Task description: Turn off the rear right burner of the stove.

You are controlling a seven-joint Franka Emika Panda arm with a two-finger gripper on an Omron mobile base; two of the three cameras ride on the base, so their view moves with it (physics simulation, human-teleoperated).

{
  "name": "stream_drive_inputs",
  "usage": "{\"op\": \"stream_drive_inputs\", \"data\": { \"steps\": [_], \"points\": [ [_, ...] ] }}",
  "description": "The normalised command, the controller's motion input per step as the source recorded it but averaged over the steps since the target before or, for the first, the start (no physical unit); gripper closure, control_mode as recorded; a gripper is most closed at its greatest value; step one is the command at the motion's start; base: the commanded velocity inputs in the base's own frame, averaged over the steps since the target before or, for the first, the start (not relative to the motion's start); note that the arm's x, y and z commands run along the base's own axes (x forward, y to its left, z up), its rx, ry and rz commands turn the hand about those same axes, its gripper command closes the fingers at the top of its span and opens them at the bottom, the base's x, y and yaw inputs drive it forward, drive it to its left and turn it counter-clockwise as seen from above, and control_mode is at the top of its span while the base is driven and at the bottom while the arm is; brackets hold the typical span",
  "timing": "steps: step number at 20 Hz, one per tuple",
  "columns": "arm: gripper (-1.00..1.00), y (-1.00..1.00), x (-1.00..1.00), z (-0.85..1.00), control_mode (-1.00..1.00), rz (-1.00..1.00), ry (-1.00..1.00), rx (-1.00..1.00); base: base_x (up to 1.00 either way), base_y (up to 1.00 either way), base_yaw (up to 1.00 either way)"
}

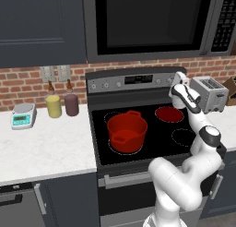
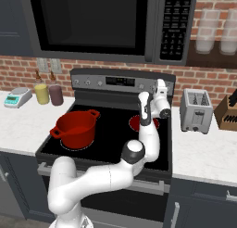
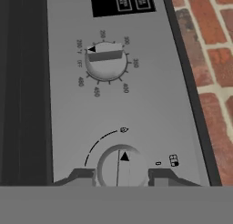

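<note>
The stove [image 1: 159, 134] is a black glass-top range with a steel back panel [image 3: 68, 109]. Its rear right burner [image 1: 169, 114] glows red, and in the right base view the burner [image 2: 134, 123] is partly hidden by my forearm. My gripper [image 1: 178, 81] [image 2: 161, 87] is at the right end of the back panel. In the hand view the gripper [image 3: 121, 175] straddles a round knob [image 3: 120, 166], whose black pointer stands toward the top of that view. The fingertips [image 3: 82, 175] sit tight against the knob's two sides. A second knob [image 3: 106, 60] is farther along the panel.
A red pot [image 1: 127, 131] stands on the front left circle. A toaster [image 1: 209, 93] sits on the counter right of the stove, with a knife block [image 2: 228, 112] beyond it. A microwave [image 1: 152, 23] hangs above. Two bottles [image 1: 62, 104] and a scale [image 1: 24, 115] are on the left counter.
</note>
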Motion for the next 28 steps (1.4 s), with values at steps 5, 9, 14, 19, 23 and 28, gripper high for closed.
{"op": "stream_drive_inputs", "data": {
  "steps": [5, 9, 14, 19, 23, 28],
  "points": [
    [1.0, 0.0, 0.0, 0.01, -1.0, 0.0, 0.0, 0.0, 0.0, 0.0, 0.0],
    [1.0, 0.0, 0.0, 0.09, -1.0, 0.0, 0.02, 0.09, 0.0, 0.0, 0.0],
    [1.0, -0.01, 0.0, 0.15, -1.0, -0.07, 0.09, 0.21, 0.0, 0.0, 0.0],
    [1.0, -0.12, 0.0, 0.23, -1.0, -0.11, 0.13, 0.35, 0.0, 0.0, 0.0],
    [1.0, -0.18, 0.0, 0.23, -1.0, -0.12, 0.15, 0.39, 0.0, 0.0, 0.0],
    [1.0, -0.21, 0.0, 0.2, -1.0, -0.1, 0.14, 0.41, 0.0, 0.0, 0.0]
  ]
}}
